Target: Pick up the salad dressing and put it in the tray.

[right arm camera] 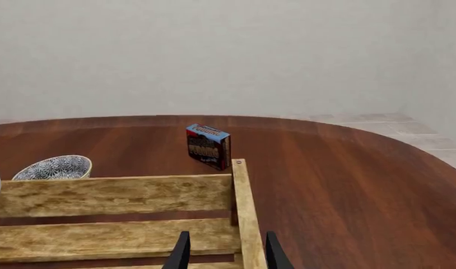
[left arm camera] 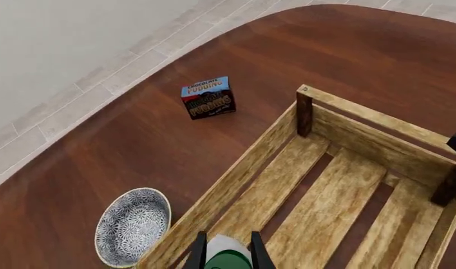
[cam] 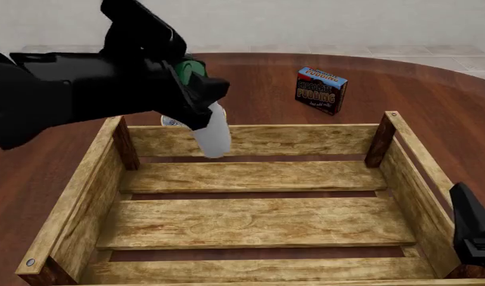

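Nearest the camera in the front view, the right gripper [cam: 475, 238] sits low at the near right corner of the tray [cam: 251, 221], over the right side wall; the right wrist view shows its two dark fingers [right arm camera: 181, 252] spread apart with the tray's rail between them and nothing held. The tray is a large light-wood slatted crate with darker corner posts, resting flat on the dark wood table [cam: 401, 89], interior slats bare. Farther in, the left gripper [cam: 196, 102] reaches from the left above the tray's far left corner, clamped on the salad dressing [cam: 213, 134]. The bottle hangs tilted, green cap up at the fingers, white body pointing down toward the far wall of the tray, clear of the slats. Left wrist view confirms: green cap and white shoulder [left arm camera: 226, 255] pinched between the fingers, above the tray's inside edge. Beyond the far left wall stands the patterned bowl [left arm camera: 132, 225], mostly hidden by the bottle in the front view. Farthest back, the blue-and-black pudding box [cam: 320, 90] stands upright on the table, well apart from the tray.
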`<action>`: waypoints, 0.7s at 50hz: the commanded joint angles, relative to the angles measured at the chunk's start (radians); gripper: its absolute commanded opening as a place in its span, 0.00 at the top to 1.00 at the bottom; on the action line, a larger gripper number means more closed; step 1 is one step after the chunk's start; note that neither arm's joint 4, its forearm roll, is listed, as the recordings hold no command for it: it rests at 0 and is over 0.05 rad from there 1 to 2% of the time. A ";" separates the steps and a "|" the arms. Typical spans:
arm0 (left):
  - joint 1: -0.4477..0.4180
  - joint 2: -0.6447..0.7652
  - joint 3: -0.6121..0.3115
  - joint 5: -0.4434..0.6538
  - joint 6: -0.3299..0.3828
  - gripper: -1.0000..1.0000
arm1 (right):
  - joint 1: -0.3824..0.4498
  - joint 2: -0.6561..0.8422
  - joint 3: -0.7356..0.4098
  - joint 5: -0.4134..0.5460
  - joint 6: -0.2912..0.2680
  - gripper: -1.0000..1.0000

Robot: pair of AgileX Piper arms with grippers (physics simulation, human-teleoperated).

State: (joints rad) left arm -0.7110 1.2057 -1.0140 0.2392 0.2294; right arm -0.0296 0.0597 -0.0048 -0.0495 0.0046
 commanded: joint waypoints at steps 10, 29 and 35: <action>-0.025 0.071 -0.026 0.037 -0.062 1.00 | -0.005 -0.013 -0.001 0.014 0.004 0.00; -0.041 0.125 -0.020 0.019 -0.155 1.00 | -0.013 -0.017 -0.004 0.018 0.008 0.00; -0.051 0.146 0.004 -0.005 -0.151 1.00 | -0.012 -0.012 -0.002 0.012 0.008 0.00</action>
State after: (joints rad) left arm -0.7500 1.3205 -1.0260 0.2601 0.0880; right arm -0.0406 0.0438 -0.0078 -0.0327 0.0115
